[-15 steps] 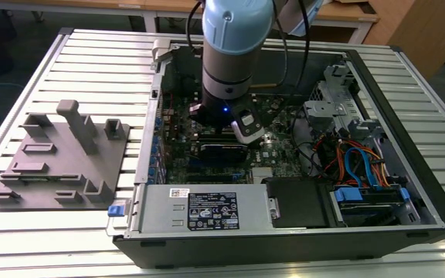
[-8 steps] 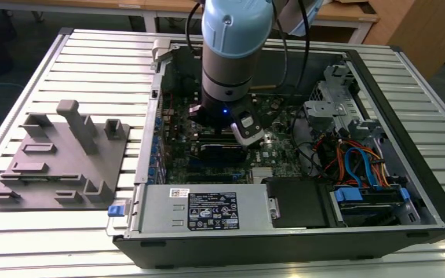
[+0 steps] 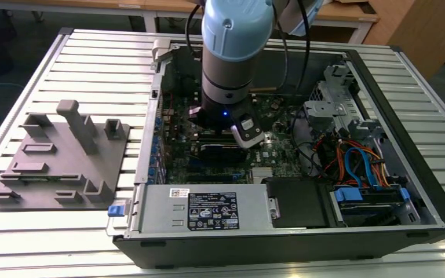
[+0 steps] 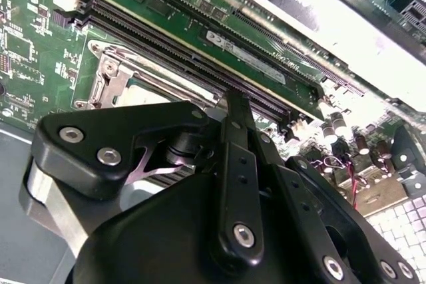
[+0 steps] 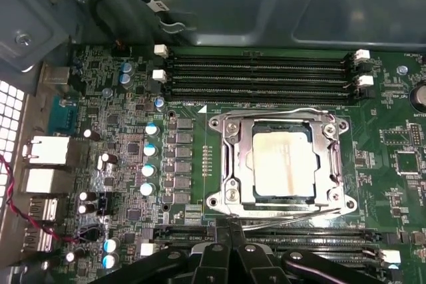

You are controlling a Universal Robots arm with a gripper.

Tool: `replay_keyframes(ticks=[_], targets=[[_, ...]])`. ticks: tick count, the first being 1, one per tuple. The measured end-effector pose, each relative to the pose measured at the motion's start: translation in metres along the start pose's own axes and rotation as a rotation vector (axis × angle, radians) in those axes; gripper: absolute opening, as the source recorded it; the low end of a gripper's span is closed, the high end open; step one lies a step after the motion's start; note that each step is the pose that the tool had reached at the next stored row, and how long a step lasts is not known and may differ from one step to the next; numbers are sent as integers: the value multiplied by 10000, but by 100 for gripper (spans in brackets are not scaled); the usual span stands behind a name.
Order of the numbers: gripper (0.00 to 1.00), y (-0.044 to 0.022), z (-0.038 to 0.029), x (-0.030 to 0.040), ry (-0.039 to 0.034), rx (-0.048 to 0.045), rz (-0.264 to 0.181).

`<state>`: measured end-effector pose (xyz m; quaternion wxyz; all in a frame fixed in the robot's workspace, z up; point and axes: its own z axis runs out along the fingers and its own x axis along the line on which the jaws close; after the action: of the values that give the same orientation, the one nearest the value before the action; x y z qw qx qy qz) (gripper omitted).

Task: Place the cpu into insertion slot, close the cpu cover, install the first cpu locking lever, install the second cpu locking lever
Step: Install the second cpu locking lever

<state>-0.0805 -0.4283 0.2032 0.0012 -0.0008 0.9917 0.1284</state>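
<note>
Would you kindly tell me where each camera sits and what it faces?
Exterior view: off the arm, above the open computer case; the arm reaches inside.
First wrist view: on the arm, facing the cpu under its cpu cover; the gripper shows.
Second wrist view: on the arm, skimming the board behind the gripper.
Both wrist views share the socket.

Slatted metal table (image 3: pixel 44 69) carries computer case (image 3: pixel 300 231) (open), grey fixture (image 3: pixel 60 168).

a pale slatted metal counter (image 3: pixel 68 63) spans the scene. behind it stands a wooden table (image 3: pixel 160 7) on a dark floor (image 3: pixel 21 23); a wooden panel (image 3: pixel 423 29) rises at the exterior view's right.
</note>
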Motion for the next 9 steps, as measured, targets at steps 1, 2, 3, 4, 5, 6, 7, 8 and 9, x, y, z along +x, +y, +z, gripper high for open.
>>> replay_keyframes(ticks=[1,2,3,4,5,6,7,8,9], targets=[[10,-5,0,0,0,-7,1],[10,-9,-1,0,-1,-13,3],[10,-12,0,1,-1,-20,4],[10,-13,2,0,-1,-32,5],[10,-14,5,0,-2,-51,5],[10,-15,8,0,-1,-77,6],[10,-17,13,0,-2,-110,8],[10,-18,20,0,-3,-144,9],[10,-20,28,1,-3,-172,12]])
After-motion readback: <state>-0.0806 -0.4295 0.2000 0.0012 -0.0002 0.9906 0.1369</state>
